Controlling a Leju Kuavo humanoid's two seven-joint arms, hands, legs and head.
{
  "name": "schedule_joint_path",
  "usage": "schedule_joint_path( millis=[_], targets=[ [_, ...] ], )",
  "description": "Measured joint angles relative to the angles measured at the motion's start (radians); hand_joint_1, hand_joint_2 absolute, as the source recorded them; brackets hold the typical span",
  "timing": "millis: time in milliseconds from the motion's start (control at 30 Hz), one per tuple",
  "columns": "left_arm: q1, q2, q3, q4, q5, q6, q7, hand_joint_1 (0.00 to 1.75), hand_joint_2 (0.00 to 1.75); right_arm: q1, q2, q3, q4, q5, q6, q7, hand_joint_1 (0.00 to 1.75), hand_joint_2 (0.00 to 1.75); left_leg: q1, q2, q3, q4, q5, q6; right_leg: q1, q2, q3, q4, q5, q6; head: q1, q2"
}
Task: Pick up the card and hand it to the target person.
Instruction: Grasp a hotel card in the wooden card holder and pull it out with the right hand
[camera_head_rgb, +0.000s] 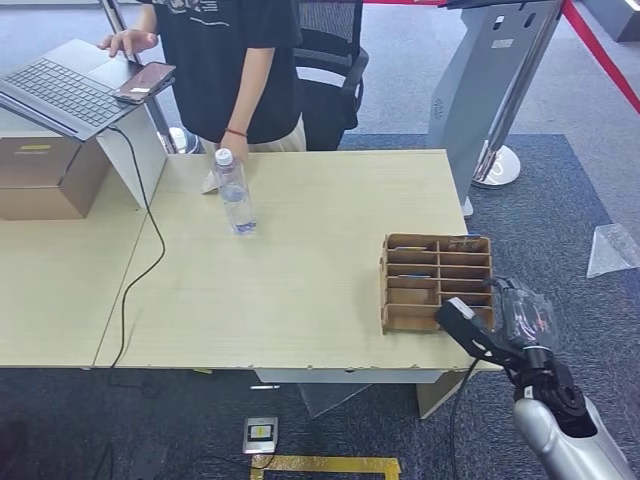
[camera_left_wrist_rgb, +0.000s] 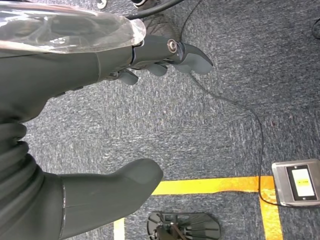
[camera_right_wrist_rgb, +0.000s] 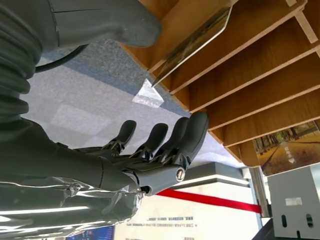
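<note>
Right wrist view: card (camera_right_wrist_rgb: 192, 42) in wooden rack (camera_right_wrist_rgb: 264, 75), print unreadable.

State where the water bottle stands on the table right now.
In the head view the bottle stands upright on the table's far left part, just before the person's hand, well left of the wooden rack.

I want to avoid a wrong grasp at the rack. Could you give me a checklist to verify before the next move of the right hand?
1. Right hand at the rack: ok, it is at the rack's near right corner.
2. Right hand free: ok, fingers apart, nothing held.
3. Card reachable: ok, one sticks out of a slot, between thumb and fingers.
4. Card touched yet: not ok, a gap shows on both sides.
5. Person ready to receive: cannot tell, standing behind the table, hands at a laptop and near a bottle.
6. Left hand out of the way: ok, hanging over the floor.
</note>
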Motion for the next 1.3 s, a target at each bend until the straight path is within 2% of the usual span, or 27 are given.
schedule_joint_path(
  millis=[133,300,367,467,500,533,1300],
  targets=[
    [0.0,0.0,0.0,0.0,0.003,0.0,0.0,0.0,1.75,-0.001,0.0,0.003,0.005,0.001,0.002,0.004,0.64,1.75,0.0,0.0,0.0,0.0,0.0,0.0,0.0,0.0,0.0,0.0,0.0,0.0,0.0,0.0],
    [0.0,0.0,0.0,0.0,0.004,0.0,0.0,0.0,1.75,-0.002,0.0,0.007,0.009,0.014,0.004,0.012,0.77,1.75,0.0,0.0,0.0,0.0,0.0,0.0,0.0,0.0,0.0,0.0,0.0,0.0,0.0,0.0],
    [0.0,0.0,0.0,0.0,0.004,0.0,0.0,0.0,1.75,-0.002,0.0,0.009,0.009,0.018,0.004,0.015,0.91,1.75,0.0,0.0,0.0,0.0,0.0,0.0,0.0,0.0,0.0,0.0,0.0,0.0,0.0,0.0],
    [0.0,0.0,0.0,0.0,0.006,0.0,0.0,0.0,1.75,-0.002,0.0,0.011,0.009,0.023,0.005,0.017,1.39,1.75,0.0,0.0,0.0,0.0,0.0,0.0,0.0,0.0,0.0,0.0,0.0,0.0,0.0,0.0],
    [0.0,0.0,0.0,0.0,0.007,0.0,0.0,0.0,1.75,-0.002,0.0,0.013,0.009,0.025,0.005,0.018,1.51,1.75,0.0,0.0,0.0,0.0,0.0,0.0,0.0,0.0,0.0,0.0,0.0,0.0,0.0,0.0],
    [0.0,0.0,0.0,0.0,0.007,0.0,0.0,0.0,1.75,-0.003,0.0,0.014,0.009,0.027,0.006,0.018,1.54,1.75,0.0,0.0,0.0,0.0,0.0,0.0,0.0,0.0,0.0,0.0,0.0,0.0,0.0,0.0],
    [0.0,0.0,0.0,0.0,0.007,0.0,0.003,0.0,1.75,-0.005,0.0,0.014,0.008,0.008,0.004,0.019,1.59,1.75,0.0,0.0,0.0,0.0,0.0,0.0,0.0,0.0,0.0,0.0,0.0,0.0,0.0,0.0]
  ],
)
